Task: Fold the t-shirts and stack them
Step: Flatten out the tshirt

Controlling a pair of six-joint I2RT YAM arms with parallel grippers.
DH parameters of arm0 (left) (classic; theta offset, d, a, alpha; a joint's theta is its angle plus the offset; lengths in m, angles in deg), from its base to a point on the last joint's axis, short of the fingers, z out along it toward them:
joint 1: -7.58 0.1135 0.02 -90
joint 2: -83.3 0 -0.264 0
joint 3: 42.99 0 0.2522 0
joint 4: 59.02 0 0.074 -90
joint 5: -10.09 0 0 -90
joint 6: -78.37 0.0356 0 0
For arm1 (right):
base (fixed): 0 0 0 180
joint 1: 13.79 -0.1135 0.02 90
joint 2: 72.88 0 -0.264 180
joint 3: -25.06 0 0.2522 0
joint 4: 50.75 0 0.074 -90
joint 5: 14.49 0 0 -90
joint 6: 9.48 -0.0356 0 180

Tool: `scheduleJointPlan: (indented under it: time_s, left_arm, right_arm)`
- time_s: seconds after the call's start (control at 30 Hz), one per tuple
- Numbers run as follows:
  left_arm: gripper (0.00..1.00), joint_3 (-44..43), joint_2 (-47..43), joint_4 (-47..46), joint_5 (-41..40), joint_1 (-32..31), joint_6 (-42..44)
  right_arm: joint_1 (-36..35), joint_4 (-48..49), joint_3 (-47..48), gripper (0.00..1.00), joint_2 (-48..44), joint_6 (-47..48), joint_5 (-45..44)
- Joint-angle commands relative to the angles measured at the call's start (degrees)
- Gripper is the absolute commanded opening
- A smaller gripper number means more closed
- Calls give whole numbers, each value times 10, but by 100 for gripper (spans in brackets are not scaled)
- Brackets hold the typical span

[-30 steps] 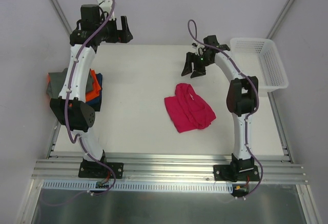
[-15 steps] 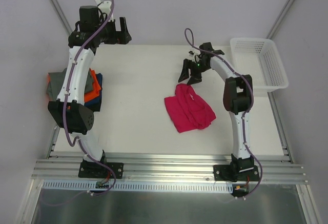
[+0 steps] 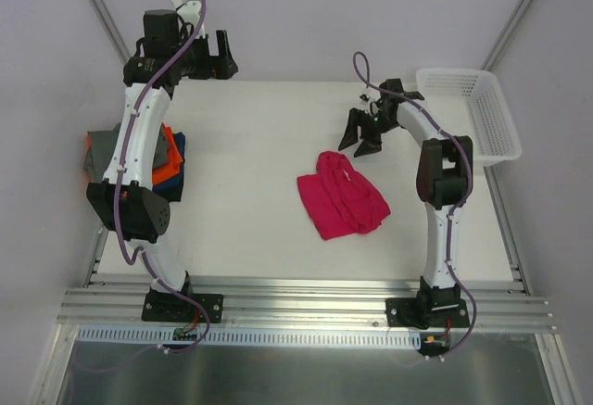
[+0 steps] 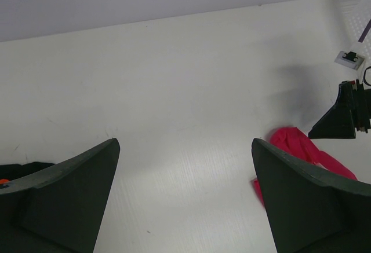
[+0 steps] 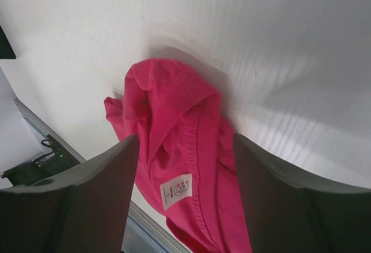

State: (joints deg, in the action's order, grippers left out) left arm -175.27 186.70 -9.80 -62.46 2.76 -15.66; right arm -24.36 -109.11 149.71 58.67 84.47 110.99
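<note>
Lab enclosure: aluminium rails [image 3: 306, 305]

Overhead view: a fixed camera high above and behind the arm bases [image 3: 182, 305] looks down and away, taking in the whole table [image 3: 250, 145] from a distance.

Left wrist view: from the raised far left corner, it faces the far edge of the table, the left gripper [image 4: 185, 143] framing its lower corners.

Right wrist view: very near, it is aimed down at the magenta t-shirt [image 5: 174, 120] between the prongs of the right gripper [image 5: 184, 140].

All three views share that shirt [image 3: 341, 196] [image 4: 301, 149] and the table around it.
</note>
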Motion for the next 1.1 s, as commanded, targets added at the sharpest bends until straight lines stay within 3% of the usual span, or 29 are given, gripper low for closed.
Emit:
scheduleJointPlan:
  time_s: [0.0,0.33,0.57,0.6,0.63,0.7,0.73,0.87,0.9,1.07]
  left_arm:
    - [99,-24,2,-12,12,-1,-16]
    - [99,-4,-13,-11,3,-1,-8]
    - [99,14,-27,-11,-5,-1,-4]
    - [99,14,-27,-11,-5,-1,-3]
    - [99,12,-27,-11,-6,-1,-3]
    - [99,12,-26,-10,-8,-1,-3]
    - [99,12,-25,-11,-7,-1,-4]
    - [99,11,-20,-11,3,-1,-12]
    - [99,10,-16,-11,4,-1,-13]
    - [99,5,-7,-11,7,-1,-19]
  right_arm:
    - [3,-13,-8,69,-45,14,-1]
    - [-32,-9,37,68,22,7,5]
    - [-41,-4,50,59,40,0,3]
    - [-41,-3,51,55,39,0,3]
    - [-40,-3,51,45,39,0,1]
    - [-40,-3,50,38,34,1,-1]
    - [-40,-3,49,27,31,2,-1]
    - [-37,-5,49,12,13,4,-9]
    - [-37,-7,49,4,6,4,-16]
    - [-31,-12,92,1,-25,8,-40]
